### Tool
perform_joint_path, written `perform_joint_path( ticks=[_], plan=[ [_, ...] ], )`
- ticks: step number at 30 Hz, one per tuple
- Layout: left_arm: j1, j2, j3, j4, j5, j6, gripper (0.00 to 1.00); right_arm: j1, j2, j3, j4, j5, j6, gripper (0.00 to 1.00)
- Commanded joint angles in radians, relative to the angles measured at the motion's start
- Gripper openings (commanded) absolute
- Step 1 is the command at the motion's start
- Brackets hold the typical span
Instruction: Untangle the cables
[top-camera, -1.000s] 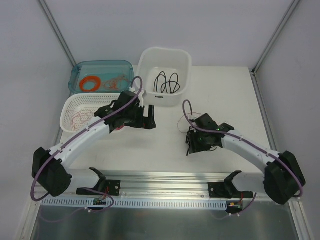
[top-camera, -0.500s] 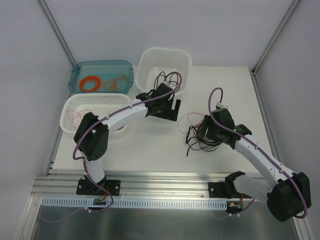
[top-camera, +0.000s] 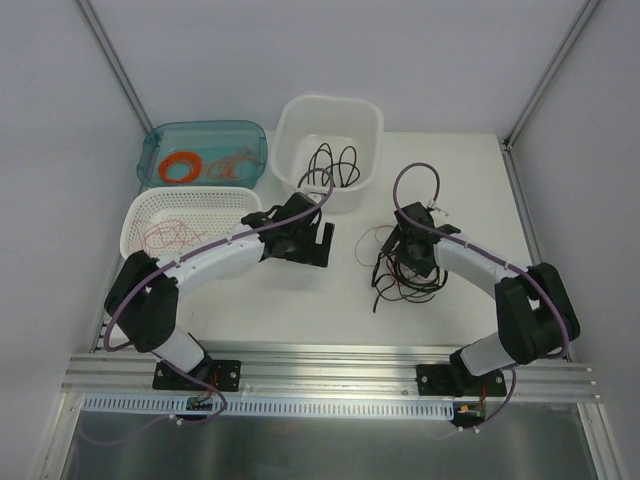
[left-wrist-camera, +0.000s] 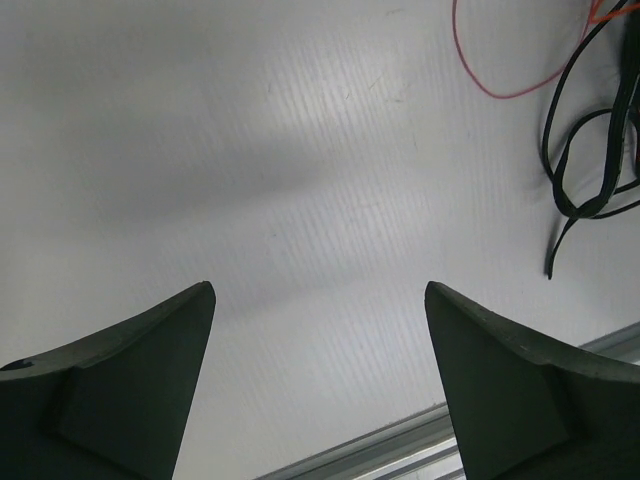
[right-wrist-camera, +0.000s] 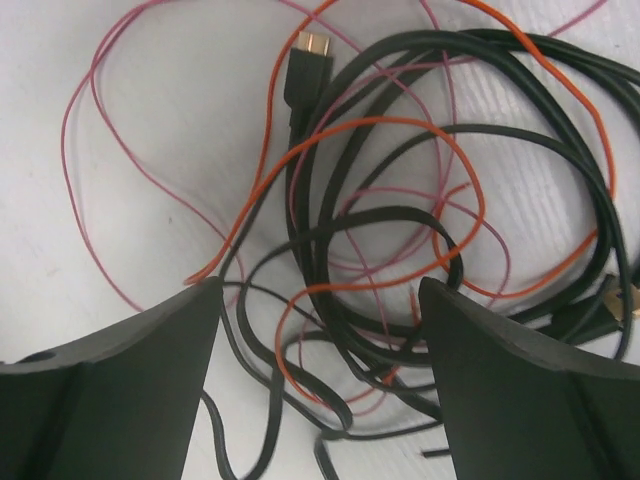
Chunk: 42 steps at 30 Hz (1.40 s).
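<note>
From above, I see the cables (top-camera: 400, 272), thin and floppy in black, red and orange, heaped in loose loops on the matte white table (top-camera: 300, 300), between its middle and its right edge. The right gripper (top-camera: 412, 252) hangs directly over them. The left gripper (top-camera: 318, 243) sits near the middle, apart from the heap.

On my left wrist view, the left gripper (left-wrist-camera: 318, 300) has its dark wedge-shaped fingers spread wide over bare ribbed table surface; flat black cable loops (left-wrist-camera: 578, 150) lie off to the right.

On my right wrist view, the right gripper (right-wrist-camera: 320, 285) has its fingers spread, clamping nothing, with the cables (right-wrist-camera: 300, 90) below, one ending in a gold-tipped plug (right-wrist-camera: 312, 45).
</note>
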Motion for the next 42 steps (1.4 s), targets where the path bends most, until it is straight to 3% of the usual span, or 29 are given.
perform_joint_path(
  ticks=[1,5,8,9,11,12,14,15,19,22,26,30,42],
  plan=[
    [-0.009,-0.106,-0.095,0.005,-0.022,-0.058,0.87,0.018,0.087,0.082,0.032,0.083,0.103,0.83],
    [-0.010,-0.186,-0.163,0.006,-0.033,-0.070,0.87,0.030,0.179,0.127,0.022,0.071,0.056,0.76],
    [-0.010,-0.217,-0.192,0.009,-0.045,-0.075,0.87,0.050,0.224,0.142,0.035,0.014,-0.024,0.61],
    [-0.010,-0.222,-0.197,0.006,-0.045,-0.075,0.87,0.054,0.231,0.143,0.048,-0.013,-0.098,0.49],
    [-0.010,-0.231,-0.206,0.006,-0.045,-0.078,0.87,0.070,0.241,0.143,0.055,-0.116,-0.174,0.37],
    [-0.010,-0.235,-0.209,0.006,-0.047,-0.079,0.88,0.077,0.241,0.140,0.058,-0.144,-0.250,0.25],
    [-0.010,-0.248,-0.217,0.008,-0.053,-0.082,0.88,0.115,0.213,0.127,0.055,-0.204,-0.336,0.12],
    [-0.010,-0.252,-0.223,0.008,-0.054,-0.085,0.88,0.129,0.199,0.119,0.041,-0.213,-0.375,0.01],
    [-0.010,-0.266,-0.236,0.006,-0.057,-0.098,0.88,0.189,0.100,0.070,0.021,-0.360,-0.602,0.01],
    [-0.010,-0.263,-0.241,0.014,-0.050,-0.108,0.87,0.212,0.034,0.050,-0.039,-0.455,-0.701,0.01],
    [-0.010,-0.225,-0.230,0.026,-0.031,-0.124,0.87,0.214,-0.005,0.035,-0.103,-0.472,-0.766,0.01],
    [-0.016,-0.168,-0.195,0.042,-0.024,-0.136,0.85,0.212,-0.009,0.013,-0.102,-0.417,-0.763,0.01],
    [-0.105,0.091,-0.056,0.071,-0.034,-0.141,0.74,0.202,0.003,-0.051,0.016,-0.508,-0.704,0.01]
  ],
)
